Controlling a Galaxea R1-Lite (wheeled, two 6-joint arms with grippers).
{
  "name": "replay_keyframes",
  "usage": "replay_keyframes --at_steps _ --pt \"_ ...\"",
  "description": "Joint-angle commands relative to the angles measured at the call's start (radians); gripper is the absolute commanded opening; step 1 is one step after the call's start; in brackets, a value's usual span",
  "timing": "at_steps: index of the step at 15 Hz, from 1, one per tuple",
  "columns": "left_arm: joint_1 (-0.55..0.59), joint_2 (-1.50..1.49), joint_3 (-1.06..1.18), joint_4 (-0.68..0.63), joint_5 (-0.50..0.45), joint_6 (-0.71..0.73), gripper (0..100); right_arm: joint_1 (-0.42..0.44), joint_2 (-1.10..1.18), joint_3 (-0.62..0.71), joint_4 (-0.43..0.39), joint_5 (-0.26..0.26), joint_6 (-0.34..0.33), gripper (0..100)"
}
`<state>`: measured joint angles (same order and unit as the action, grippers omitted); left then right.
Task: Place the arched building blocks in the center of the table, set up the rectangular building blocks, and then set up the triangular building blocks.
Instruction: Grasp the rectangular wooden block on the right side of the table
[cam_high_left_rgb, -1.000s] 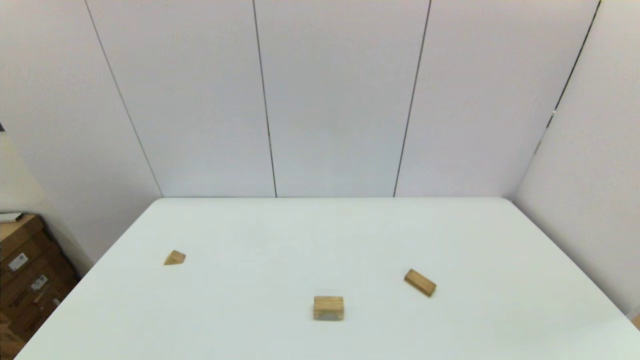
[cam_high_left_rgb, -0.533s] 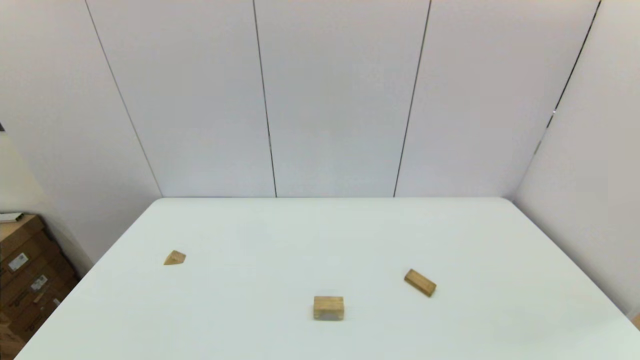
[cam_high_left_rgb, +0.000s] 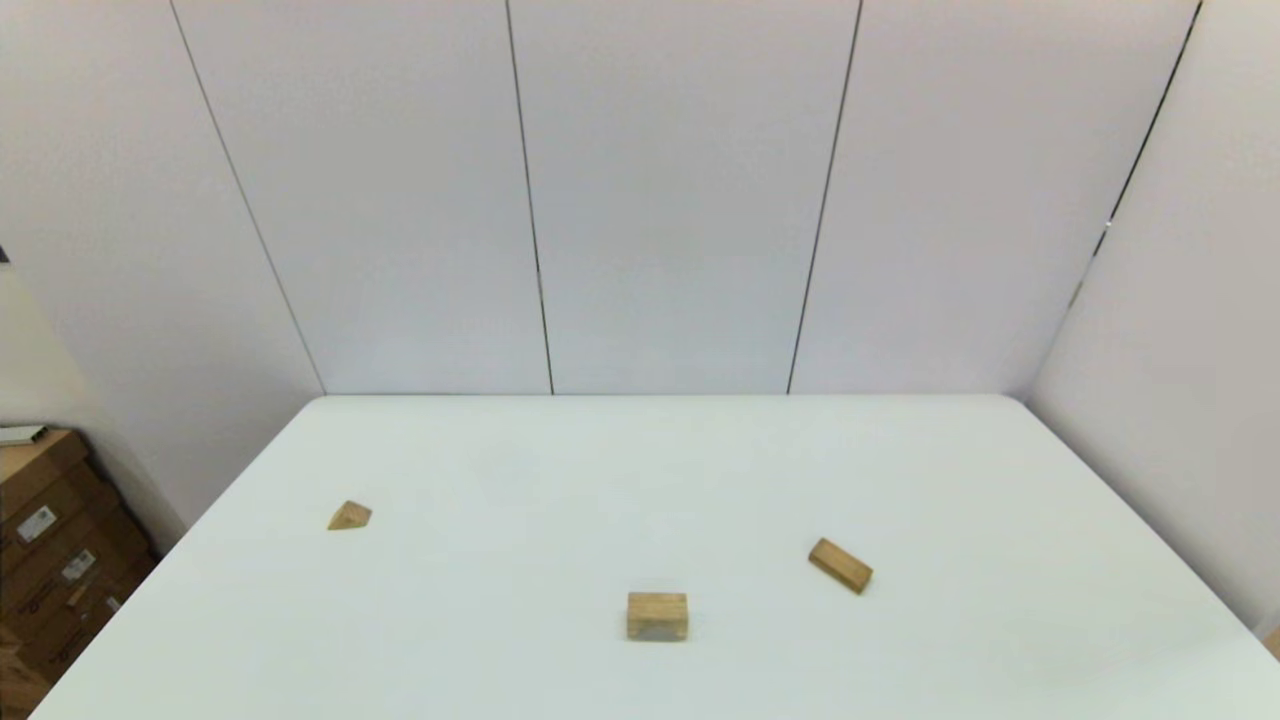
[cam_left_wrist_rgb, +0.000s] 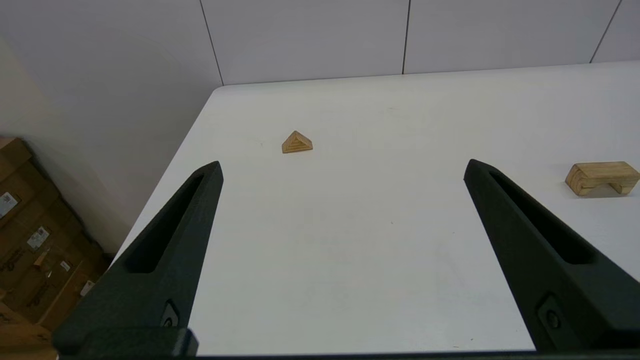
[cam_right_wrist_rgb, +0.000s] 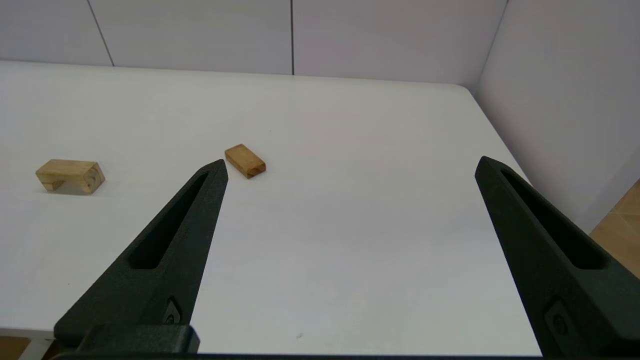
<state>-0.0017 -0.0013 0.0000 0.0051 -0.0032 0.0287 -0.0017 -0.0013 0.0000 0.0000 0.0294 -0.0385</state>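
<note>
A: What has moved since the earlier head pictures?

B: No displacement is recorded. All three blocks are found at the same places on the table (cam_high_left_rgb: 640, 470) as one second ago, and neither arm is seen in the head view.

A: How many items are counted?

B: Three wooden blocks are counted, one of each kind: one arched block (cam_high_left_rgb: 657, 615), one rectangular block (cam_high_left_rgb: 840, 565) and one triangular block (cam_high_left_rgb: 349, 516). Two grippers are counted. Stacked cardboard boxes (cam_high_left_rgb: 45, 560) are seen on the floor off the table's left edge.

A: What is the state of the left gripper (cam_left_wrist_rgb: 342, 167)?

B: Its fingers (cam_left_wrist_rgb: 170, 255) are spread wide. Nothing is held and nothing is touched. It is held over the near left part of the table.

A: And the right gripper (cam_right_wrist_rgb: 350, 165)?

B: Its fingers (cam_right_wrist_rgb: 170, 250) are likewise spread wide, with nothing held or touched. It is held over the near right part of the table.

A: Where are the blocks located relative to the grippers?

B: The triangular block (cam_left_wrist_rgb: 297, 142) is located well ahead of the left gripper, resting on a flat face with its ridge up. The arched block (cam_left_wrist_rgb: 602, 177) is located to that gripper's right, cutout facing down. The rectangular block (cam_right_wrist_rgb: 244, 161) is laid flat ahead of the right gripper, just past its left fingertip as pictured. The arched block (cam_right_wrist_rgb: 70, 176) is located well to that gripper's left.
</note>
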Motion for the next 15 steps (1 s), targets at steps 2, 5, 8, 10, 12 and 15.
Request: replay_keyframes --at_steps 2,5,8,10,12,15 --pt "0.0 0.001 0.0 -0.001 0.0 0.0 100 0.0 0.0 0.0 0.0 0.001 0.0 100" --pt "0.0 0.001 0.0 -0.001 0.0 0.0 100 0.0 0.0 0.0 0.0 0.001 -0.001 100" --pt "0.002 0.001 0.0 0.001 0.0 0.0 100 0.0 0.006 0.0 0.0 0.004 -0.012 100" --pt "0.0 0.001 0.0 -0.001 0.0 0.0 100 -0.001 0.073 -0.003 0.014 0.007 -0.032 100" --pt "0.0 0.001 0.0 0.001 0.0 0.0 100 -0.003 0.138 -0.011 -0.003 0.014 -0.061 100" --pt "0.002 0.001 0.0 -0.001 0.0 0.0 100 -0.008 0.256 -0.071 -0.017 0.038 -0.064 100"
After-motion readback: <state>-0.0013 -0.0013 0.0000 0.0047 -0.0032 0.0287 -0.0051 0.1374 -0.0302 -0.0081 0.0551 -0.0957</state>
